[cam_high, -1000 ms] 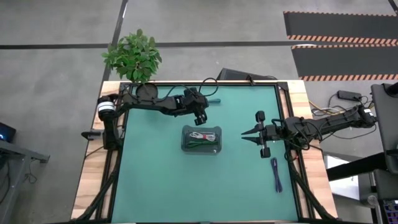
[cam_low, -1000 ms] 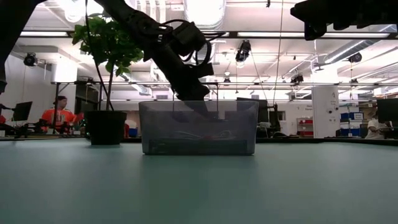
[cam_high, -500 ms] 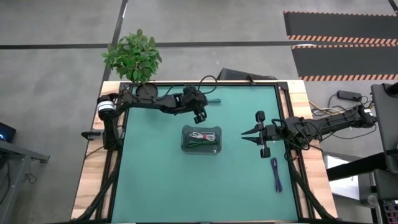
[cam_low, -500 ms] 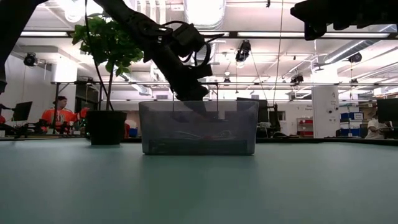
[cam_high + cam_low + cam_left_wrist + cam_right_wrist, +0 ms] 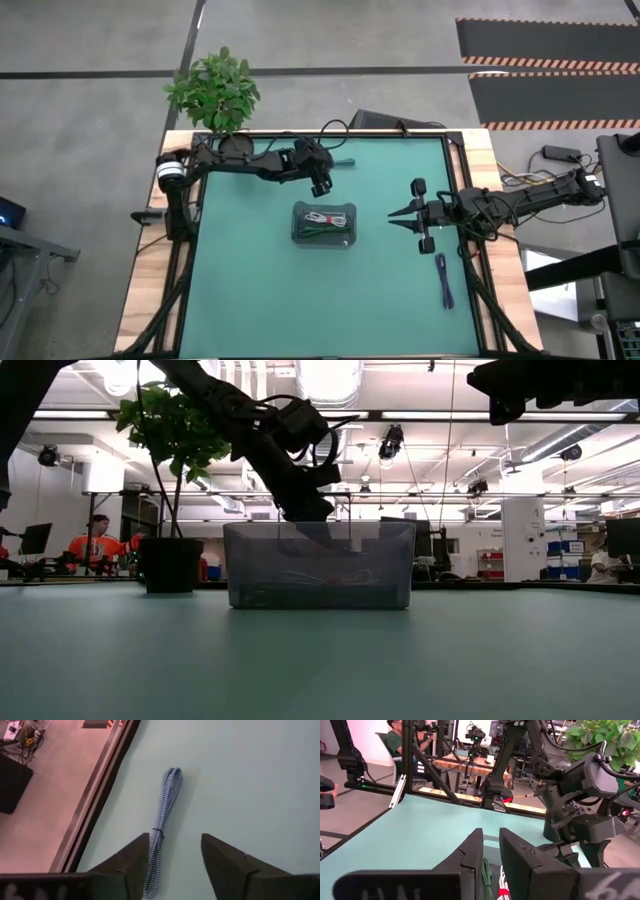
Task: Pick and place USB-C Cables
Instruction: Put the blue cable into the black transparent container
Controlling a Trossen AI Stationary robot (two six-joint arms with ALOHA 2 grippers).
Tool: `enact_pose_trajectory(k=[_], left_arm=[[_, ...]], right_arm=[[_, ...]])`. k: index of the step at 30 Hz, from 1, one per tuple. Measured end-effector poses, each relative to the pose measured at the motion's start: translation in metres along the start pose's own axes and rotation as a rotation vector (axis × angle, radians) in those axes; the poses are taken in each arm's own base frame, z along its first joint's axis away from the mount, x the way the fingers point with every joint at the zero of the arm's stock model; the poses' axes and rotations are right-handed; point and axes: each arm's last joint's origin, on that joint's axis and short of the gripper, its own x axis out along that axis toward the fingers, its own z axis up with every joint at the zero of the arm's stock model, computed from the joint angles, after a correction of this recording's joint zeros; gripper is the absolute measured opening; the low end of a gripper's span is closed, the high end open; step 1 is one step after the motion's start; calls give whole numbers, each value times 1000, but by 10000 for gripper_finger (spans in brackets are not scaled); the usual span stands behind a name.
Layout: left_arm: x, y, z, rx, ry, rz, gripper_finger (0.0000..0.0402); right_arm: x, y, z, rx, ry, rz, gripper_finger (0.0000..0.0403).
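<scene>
Green mat tabletop (image 5: pixel 250 300), wooden border, leafy potted plant (image 5: pixel 213 90) off the far left corner, lab room behind.

Clear plastic rectangular bin (image 5: pixel 296 240) sits mid-table. Two cables are in it: a white coiled bundle with a red tie (image 5: pixel 325 216) and a green coiled bundle (image 5: pixel 322 232). So about half done, by my read.

Left gripper (image 5: pixel 175 835) hangs over the far side of the mat, just beyond the bin, pointing down. Claw is released, fingers spread, nothing in it. The dark teal braided cable bundle (image 5: pixel 167 800) lies flat on the mat right by the far table edge. Its near end runs close along one finger (image 5: pixel 135 862), not centred in the gap. Looks like a pre-grasp pose: spread wide to straddle the thin bundle across its width. It probably needs a small sideways shift before closing, or one pad may just push the cable.

Right gripper (image 5: pixel 392 214) waits above the mat on the right of the bin, aimed at it. Fingers are parted only a slit and empty. It's parked clear of the left arm's path, I'd guess.

Purple-blue cable bundle (image 5: pixel 443 281) lies stretched on the mat near the right edge, well apart from the bin and on the right arm's side. Likely that arm's job.

The teal one sits a little clear of the table border, so there's room for the outer finger.
</scene>
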Motion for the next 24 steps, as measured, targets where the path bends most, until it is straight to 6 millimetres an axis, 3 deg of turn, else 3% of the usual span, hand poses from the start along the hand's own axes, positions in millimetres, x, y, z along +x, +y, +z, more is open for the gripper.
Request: enact_pose_trajectory(k=[6,24], left_arm=[[2,6,-1,-12,-2,14,194],[12,20,-5,-20,-32,-63,196]], right_arm=[[0,0,0,-1,1,0,54],[0,0,0,-9,4,0,54]])
